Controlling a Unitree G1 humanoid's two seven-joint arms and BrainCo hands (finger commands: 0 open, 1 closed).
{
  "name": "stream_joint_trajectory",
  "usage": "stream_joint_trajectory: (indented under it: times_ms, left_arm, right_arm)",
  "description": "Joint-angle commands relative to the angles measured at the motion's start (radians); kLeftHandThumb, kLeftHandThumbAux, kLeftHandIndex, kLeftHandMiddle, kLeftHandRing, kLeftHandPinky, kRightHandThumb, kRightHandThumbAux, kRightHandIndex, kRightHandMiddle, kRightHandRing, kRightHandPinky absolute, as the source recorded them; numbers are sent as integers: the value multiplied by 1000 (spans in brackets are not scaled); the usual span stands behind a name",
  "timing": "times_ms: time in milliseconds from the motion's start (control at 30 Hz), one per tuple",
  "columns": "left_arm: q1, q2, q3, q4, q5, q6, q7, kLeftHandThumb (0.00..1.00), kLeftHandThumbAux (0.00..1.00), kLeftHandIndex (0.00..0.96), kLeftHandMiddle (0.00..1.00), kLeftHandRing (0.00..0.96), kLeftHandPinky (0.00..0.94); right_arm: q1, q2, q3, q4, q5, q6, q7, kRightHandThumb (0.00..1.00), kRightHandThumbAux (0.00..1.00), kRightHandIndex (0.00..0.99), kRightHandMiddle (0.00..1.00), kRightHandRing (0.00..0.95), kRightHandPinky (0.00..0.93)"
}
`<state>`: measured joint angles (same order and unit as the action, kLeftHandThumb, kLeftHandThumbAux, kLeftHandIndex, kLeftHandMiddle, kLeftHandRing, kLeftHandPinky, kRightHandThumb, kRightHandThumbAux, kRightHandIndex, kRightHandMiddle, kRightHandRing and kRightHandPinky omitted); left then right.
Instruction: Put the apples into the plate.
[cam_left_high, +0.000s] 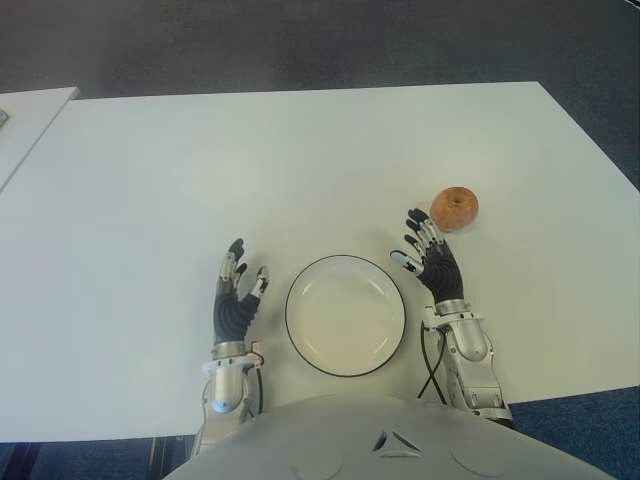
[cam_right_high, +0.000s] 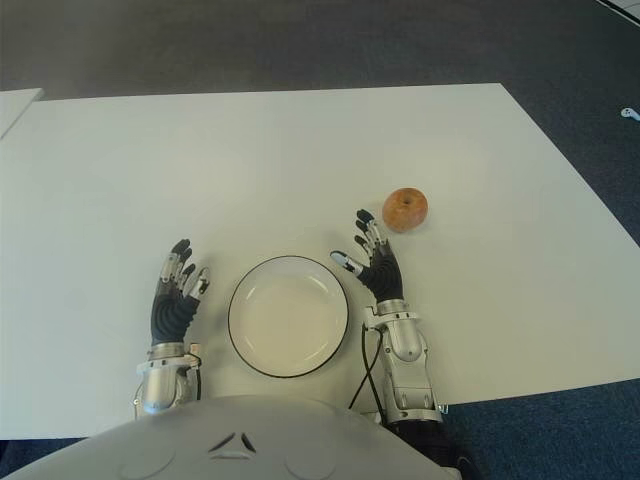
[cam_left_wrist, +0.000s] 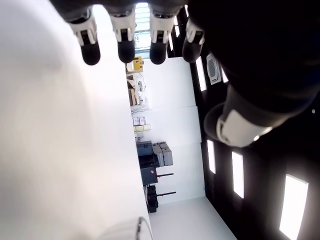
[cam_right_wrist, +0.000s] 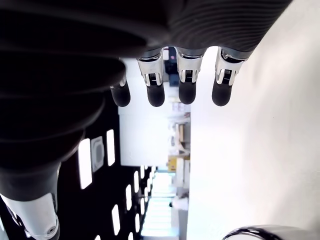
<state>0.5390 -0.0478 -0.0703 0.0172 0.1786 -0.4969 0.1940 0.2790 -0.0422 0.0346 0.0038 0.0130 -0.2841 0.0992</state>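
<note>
Apple (cam_left_high: 454, 208): on the white table (cam_left_high: 300, 160), at 2 o'clock from the empty plate (cam_left_high: 345, 315).
Right hand (cam_left_high: 432, 262): fingers spread, empty, just short of the apple.
Left hand (cam_left_high: 237, 298): spread, empty, at the plate's 9 o'clock.

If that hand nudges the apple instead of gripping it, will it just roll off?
Probably it would roll: the apple is round and sits free on the smooth white table. It looks firm, so it should keep its shape when squeezed. Its skin may be a little slippery for the right hand, which is open just short of it.
</note>
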Motion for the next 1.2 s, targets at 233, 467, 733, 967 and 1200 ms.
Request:
stream_joint_trajectory:
  times_ms: [233, 467, 733, 967, 1200]
  left_arm:
    - [-11, -2, 7, 49, 14, -9, 7, 59, 602, 57, 20, 11, 30]
    - [-17, -4, 9, 57, 13, -17, 7, 65, 606, 52, 27, 18, 35]
    - [-28, -7, 16, 80, 20, -36, 17, 69, 598, 51, 29, 21, 36]
    - [-38, -11, 16, 92, 10, -44, 16, 79, 588, 61, 36, 27, 42]
    - [-44, -14, 21, 92, 4, -35, 13, 79, 583, 64, 42, 31, 44]
  right_arm:
    - [10, -3, 1, 39, -33, -16, -20, 179, 668, 0, 0, 0, 0]
    - [-10, -4, -3, 50, -33, -34, -24, 169, 678, 0, 0, 0, 0]
    - [-69, 28, 17, -96, -18, 43, -36, 226, 655, 36, 20, 14, 70]
    - [-130, -2, 16, -98, -93, -82, -57, 367, 594, 67, 51, 63, 151]
    - [-195, -72, 4, -46, -239, -222, -104, 439, 549, 73, 64, 71, 132]
